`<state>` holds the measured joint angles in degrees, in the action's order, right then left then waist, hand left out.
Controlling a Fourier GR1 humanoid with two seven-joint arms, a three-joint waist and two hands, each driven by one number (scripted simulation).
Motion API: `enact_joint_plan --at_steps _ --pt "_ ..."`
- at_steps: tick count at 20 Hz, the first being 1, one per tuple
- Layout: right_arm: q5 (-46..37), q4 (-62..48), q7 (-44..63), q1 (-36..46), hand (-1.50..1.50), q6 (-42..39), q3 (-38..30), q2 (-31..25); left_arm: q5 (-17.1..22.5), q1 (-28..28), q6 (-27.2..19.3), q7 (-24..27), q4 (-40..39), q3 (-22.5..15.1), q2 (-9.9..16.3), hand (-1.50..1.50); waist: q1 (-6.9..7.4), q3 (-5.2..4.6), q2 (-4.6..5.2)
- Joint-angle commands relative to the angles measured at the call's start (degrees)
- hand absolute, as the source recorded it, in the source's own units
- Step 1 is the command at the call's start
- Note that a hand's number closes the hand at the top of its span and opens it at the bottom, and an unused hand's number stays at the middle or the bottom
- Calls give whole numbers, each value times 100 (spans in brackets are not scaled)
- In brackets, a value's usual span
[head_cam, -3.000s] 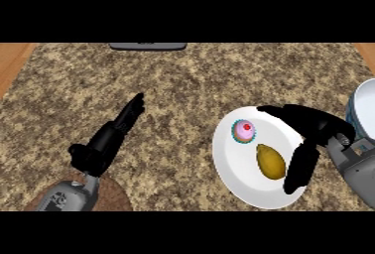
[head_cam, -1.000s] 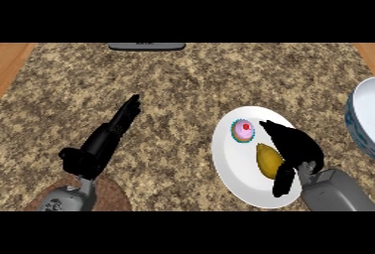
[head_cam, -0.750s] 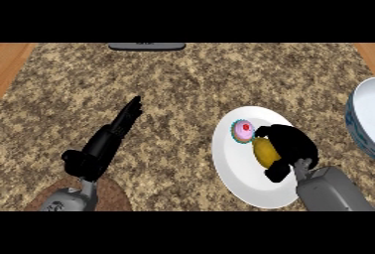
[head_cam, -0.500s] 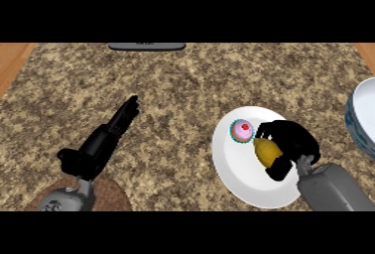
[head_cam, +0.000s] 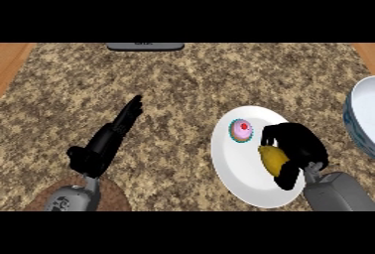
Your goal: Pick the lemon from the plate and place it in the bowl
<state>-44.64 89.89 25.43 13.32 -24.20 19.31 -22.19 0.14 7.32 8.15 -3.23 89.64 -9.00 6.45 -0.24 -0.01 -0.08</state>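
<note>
Since three seconds back, the right hand (head_cam: 296, 149) has dropped onto the plate (head_cam: 236, 168), fingers now curled round the lemon (head_cam: 273, 159), which hasn't left the plate. It looks small, light, stiff and a bit slick; gripping its middle seems best. A pink cupcake (head_cam: 241, 130) sits just left. The bowl (head_cam: 360, 119) waits far right. The left hand (head_cam: 110, 141) rests open over the counter (head_cam: 183, 79).

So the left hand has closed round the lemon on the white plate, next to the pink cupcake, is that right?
Not quite: it is the right hand, not the left, that curls round the lemon on the white plate, beside the pink cupcake. The head view shows the left hand open over the counter, away from the plate.
</note>
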Motion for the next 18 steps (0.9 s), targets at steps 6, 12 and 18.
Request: enact_joint_plan --at_steps 6,12,18 --pt "-514 1885 -1091 -1449 150 704 -358 -1413 -33 -101 32 183 -132 148 46 0 -90 -2 -15" --pt "95 3053 -1326 -1917 150 1452 -1586 -1372 -47 -47 -45 -95 84 82 -40 0 -190 5 -45" --pt "1498 3483 -923 -1476 150 1404 -2681 -730 144 -221 266 -53 138 200 180 0 -61 0 -15"
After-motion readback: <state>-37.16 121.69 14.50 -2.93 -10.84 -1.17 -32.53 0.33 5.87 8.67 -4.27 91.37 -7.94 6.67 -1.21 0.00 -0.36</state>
